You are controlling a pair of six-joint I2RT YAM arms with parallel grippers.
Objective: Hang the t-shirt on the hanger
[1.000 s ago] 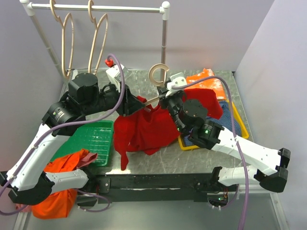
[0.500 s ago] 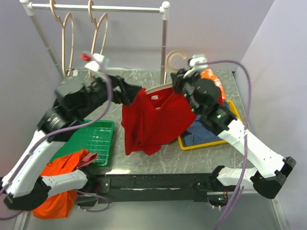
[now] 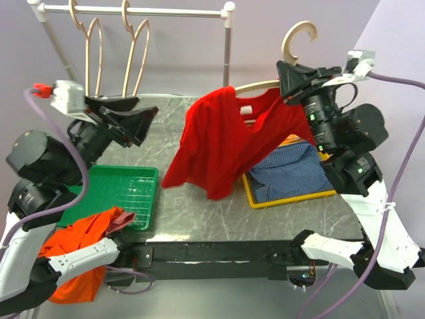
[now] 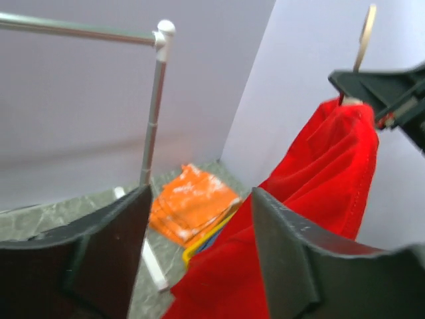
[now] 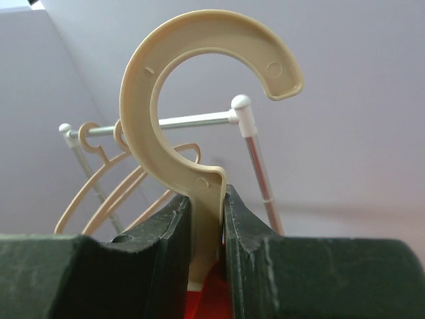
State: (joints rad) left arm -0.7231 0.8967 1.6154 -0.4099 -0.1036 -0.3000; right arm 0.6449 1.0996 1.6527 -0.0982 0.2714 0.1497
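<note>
- the t-shirt (image 3: 222, 143) hangs in the air over the middle of the table (image 3: 199, 212), draped from the hanger (image 5: 139, 93), with its collar around the hanger's neck and one shoulder over the pale arm that shows on the left.
- the right gripper (image 5: 207, 199) is clenched on the hanger's neck just below the hook and holds it high over the right side of the table, above the yellow tray (image 3: 292, 198) and the blue cloth (image 3: 292, 173).
- the left gripper (image 4: 199, 219) has its jaws spread and holds nothing; it is off to the left, apart from the shirt.
- judged from this, the main step looks done, since the shirt's weight is carried by the hanger alone.
- the fabric is bunched and lopsided, and the far shoulder is hidden behind the right gripper, so whether it sits squarely on both arms cannot be told.
- what may be left is smoothing the shirt, and perhaps hooking the hanger onto the rail (image 3: 133, 11) beside the two other hangers (image 3: 93, 53).
</note>
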